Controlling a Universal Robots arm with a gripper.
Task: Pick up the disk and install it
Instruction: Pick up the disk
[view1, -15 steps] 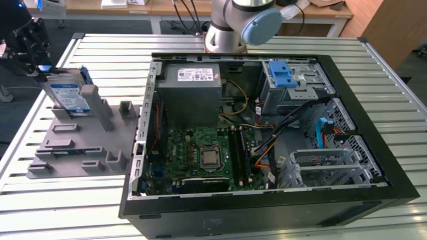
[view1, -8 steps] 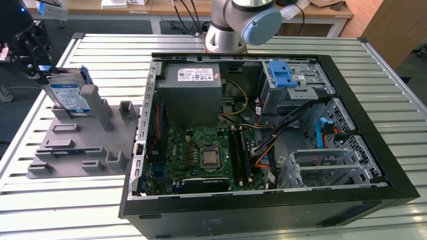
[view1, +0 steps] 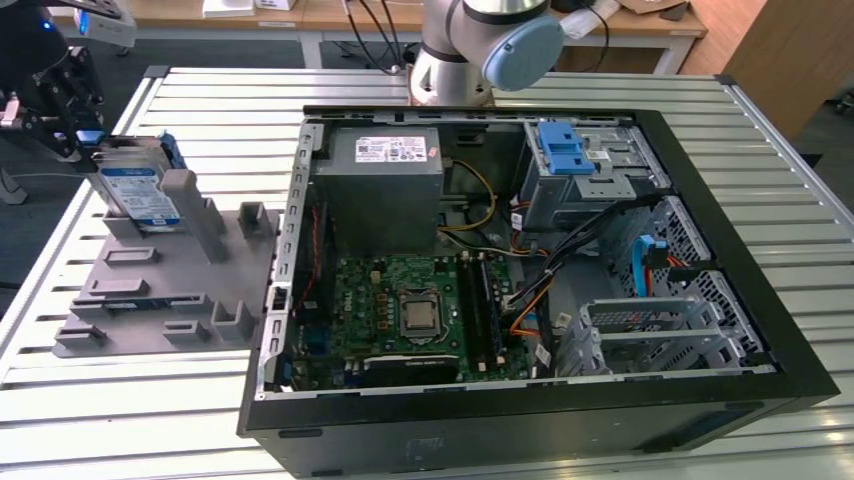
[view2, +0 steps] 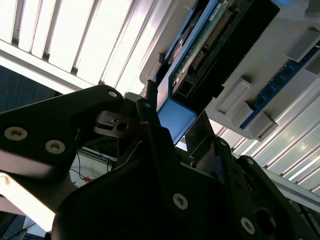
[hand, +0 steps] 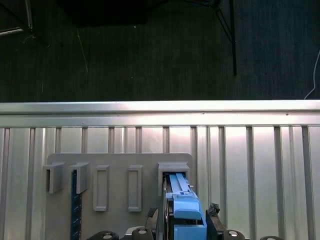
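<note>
The fingers (view2: 148, 112) look spread, one on each side of the disk (hand: 183, 212), which stands on edge in the grey rack (view1: 160, 280) on the table (view1: 134, 400), beside the PC case (view1: 785, 330). No firm pinch that I can see. My worry: if they close off-centre, it could tilt and jam in its slot.

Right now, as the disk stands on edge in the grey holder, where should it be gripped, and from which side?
I would grip the disk by its free upper end, on the blue carrier, coming from above. It stands on edge in the grey holder, which encloses its lower part; its flat faces suit a squeeze. The pincer hovers there.
</note>
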